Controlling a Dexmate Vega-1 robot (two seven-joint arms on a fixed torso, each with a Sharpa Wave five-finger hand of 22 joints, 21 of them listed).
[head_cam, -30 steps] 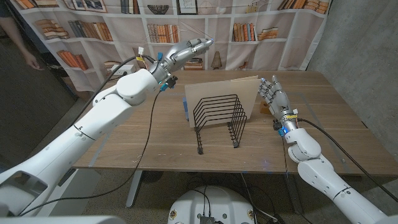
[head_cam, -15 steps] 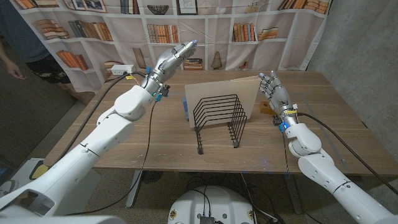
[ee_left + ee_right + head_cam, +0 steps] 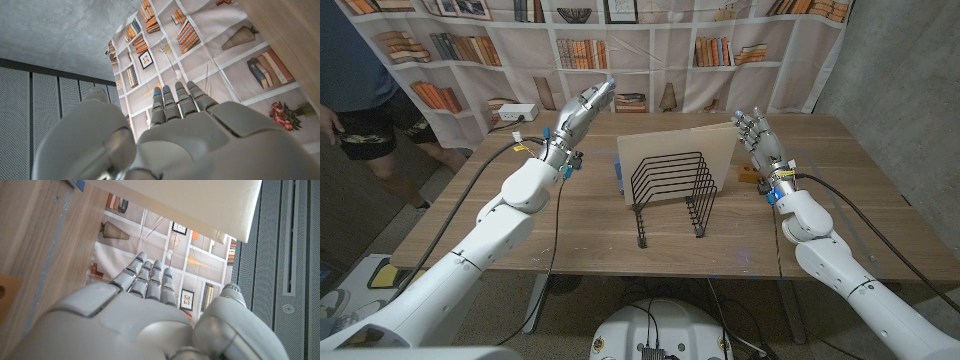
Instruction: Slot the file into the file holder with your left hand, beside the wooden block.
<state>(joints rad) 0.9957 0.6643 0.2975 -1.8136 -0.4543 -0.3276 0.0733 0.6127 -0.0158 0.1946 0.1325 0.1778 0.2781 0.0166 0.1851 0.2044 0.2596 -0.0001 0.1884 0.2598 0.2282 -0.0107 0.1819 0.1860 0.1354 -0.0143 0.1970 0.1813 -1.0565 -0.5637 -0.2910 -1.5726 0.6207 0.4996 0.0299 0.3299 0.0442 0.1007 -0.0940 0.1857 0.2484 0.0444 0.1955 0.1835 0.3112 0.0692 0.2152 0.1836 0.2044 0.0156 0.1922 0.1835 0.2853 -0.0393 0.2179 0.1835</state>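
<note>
Left hand [image 3: 582,106] has swung away leftward, fingers extended, released. File [image 3: 672,148] stands upright in file holder [image 3: 672,188]; slotting looks done. Right hand [image 3: 760,142] also released, holding nothing.

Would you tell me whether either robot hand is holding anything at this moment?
Nothing is held: the left robot hand and right robot hand are both raised with fingers extended, empty.

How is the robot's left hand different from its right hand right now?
The left hand is raised off to the left of the file holder, away from it, while the right hand stands close beside the file at the holder's right. The left hand points slanting up toward the backdrop; the right hand stands more upright. Both are silver-grey, hold nothing, and have their fingers stretched out.
</note>
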